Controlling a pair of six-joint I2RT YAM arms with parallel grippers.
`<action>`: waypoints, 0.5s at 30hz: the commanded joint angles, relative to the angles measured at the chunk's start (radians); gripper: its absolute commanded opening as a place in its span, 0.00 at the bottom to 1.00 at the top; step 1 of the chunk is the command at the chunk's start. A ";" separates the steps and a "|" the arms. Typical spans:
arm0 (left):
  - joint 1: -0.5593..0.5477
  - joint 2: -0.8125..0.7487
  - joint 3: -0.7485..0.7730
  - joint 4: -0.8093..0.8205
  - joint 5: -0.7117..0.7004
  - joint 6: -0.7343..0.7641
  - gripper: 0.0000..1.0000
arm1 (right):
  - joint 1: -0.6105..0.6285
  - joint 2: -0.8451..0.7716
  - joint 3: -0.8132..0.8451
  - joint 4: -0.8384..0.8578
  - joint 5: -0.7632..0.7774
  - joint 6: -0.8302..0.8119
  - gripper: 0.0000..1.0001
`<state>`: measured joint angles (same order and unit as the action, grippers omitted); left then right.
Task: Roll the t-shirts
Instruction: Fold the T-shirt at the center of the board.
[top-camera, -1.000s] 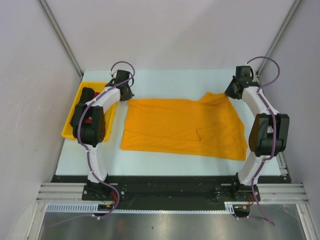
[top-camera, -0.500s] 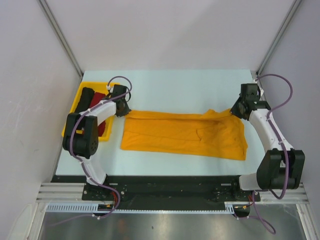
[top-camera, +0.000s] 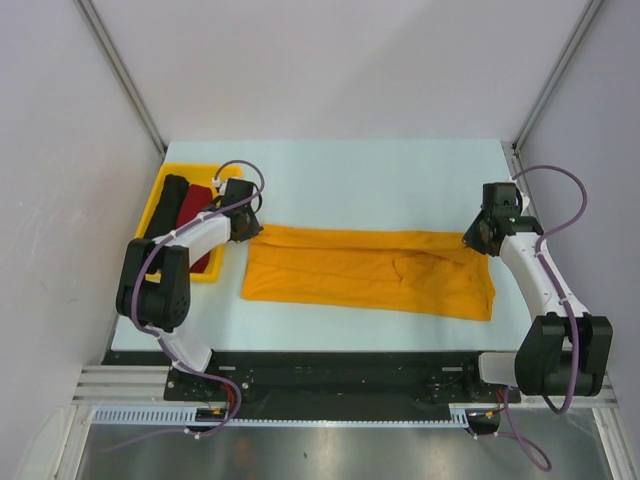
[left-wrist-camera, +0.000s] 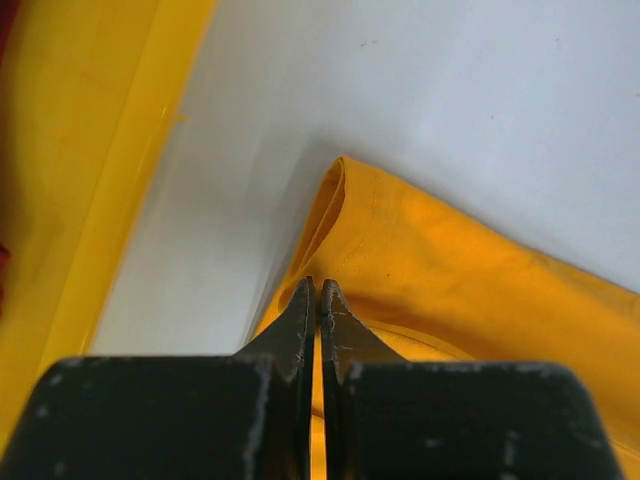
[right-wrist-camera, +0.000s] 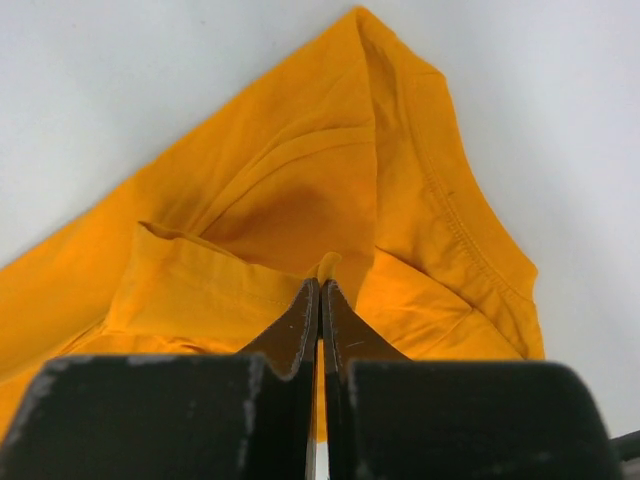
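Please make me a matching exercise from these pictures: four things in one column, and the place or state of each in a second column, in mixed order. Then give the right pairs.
Column 1
1. mustard t-shirt
2. black roll
3. dark red roll
4. right gripper

Column 2
a. in the yellow tray, by its left wall
b. shut on cloth at the shirt's right end
c. lying flat across the white table
d. in the tray, right of the other roll

Pairs: 1-c; 2-a; 3-d; 4-b

a robot lab test cell: bare pale walls (top-camera: 330, 70), aluminium frame struts (top-camera: 122, 75), white table (top-camera: 380, 170) on a metal rail base (top-camera: 120, 383)
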<state>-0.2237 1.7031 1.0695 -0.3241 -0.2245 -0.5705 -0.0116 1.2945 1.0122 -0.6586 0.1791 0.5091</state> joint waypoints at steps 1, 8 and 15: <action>-0.011 -0.059 -0.026 0.026 -0.007 -0.022 0.00 | -0.047 -0.037 -0.023 0.007 -0.003 0.006 0.00; -0.016 -0.069 -0.043 0.011 -0.018 -0.037 0.00 | -0.079 -0.064 -0.029 0.005 -0.041 -0.006 0.00; -0.017 -0.112 -0.092 0.043 -0.007 -0.049 0.06 | -0.117 -0.083 -0.096 0.031 -0.121 -0.006 0.00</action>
<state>-0.2348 1.6585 1.0031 -0.3138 -0.2241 -0.5930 -0.0959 1.2488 0.9524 -0.6487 0.1101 0.5072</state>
